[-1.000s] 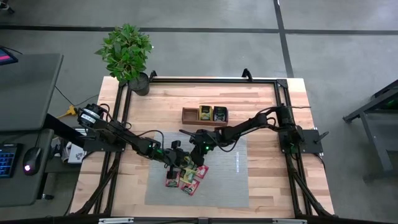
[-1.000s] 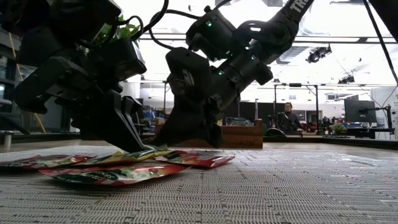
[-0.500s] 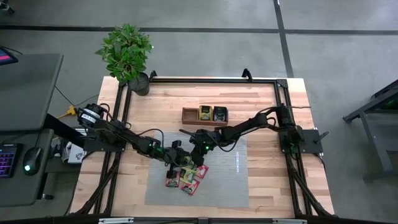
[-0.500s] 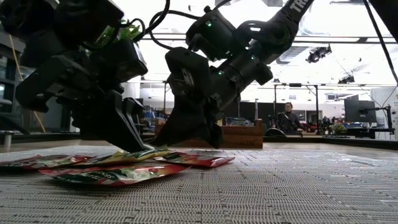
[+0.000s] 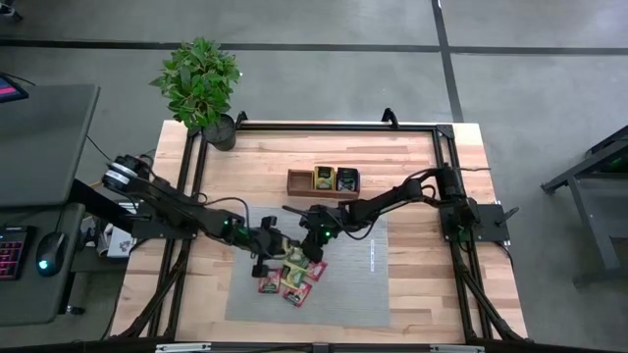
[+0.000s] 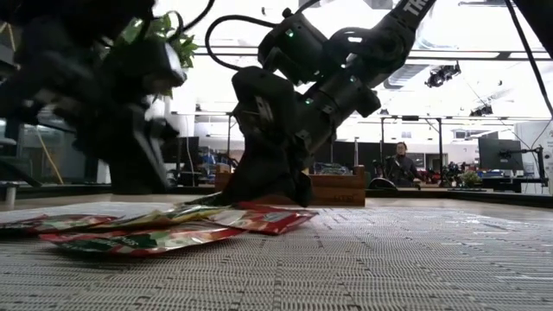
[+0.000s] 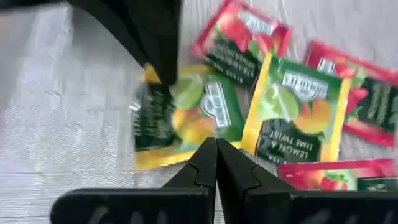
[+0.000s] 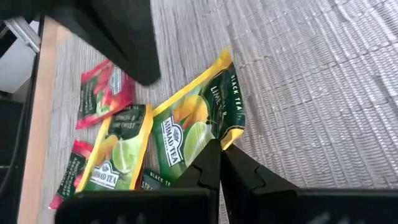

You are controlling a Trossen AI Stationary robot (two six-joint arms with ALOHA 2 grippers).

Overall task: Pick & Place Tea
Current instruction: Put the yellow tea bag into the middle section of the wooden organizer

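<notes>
Several tea sachets [image 5: 289, 277], red and yellow-green, lie in a loose overlapping pile on the grey mat [image 5: 353, 284]. My right gripper [image 5: 312, 250] stands at the pile's far edge, shut on a yellow-green sachet [image 8: 186, 124]. My left gripper [image 5: 263, 257] hovers just left of the pile, fingers shut [image 7: 216, 149], holding nothing. In the low view the right gripper [image 6: 289, 194] reaches down to the sachets [image 6: 155, 238]. The wooden tray [image 5: 297, 183] holds two sachets in its compartments. My right gripper pinches the yellow-green sachet at its yellow border near a corner [image 8: 225, 138], between the two fingers. The fingers come from above, slanting down from the table's right. The sachet's other end lies on the neighbouring sachets and the mat.
The tray sits on the wood just beyond the mat's far edge. A potted plant [image 5: 201, 83] stands at the table's far left corner. The black frame rail [image 5: 334, 126] runs along the far edge. Bare mat lies to the right of the pile [image 5: 363, 294].
My left gripper has risen off the sachets. My right gripper has stayed in place on the sachet.
</notes>
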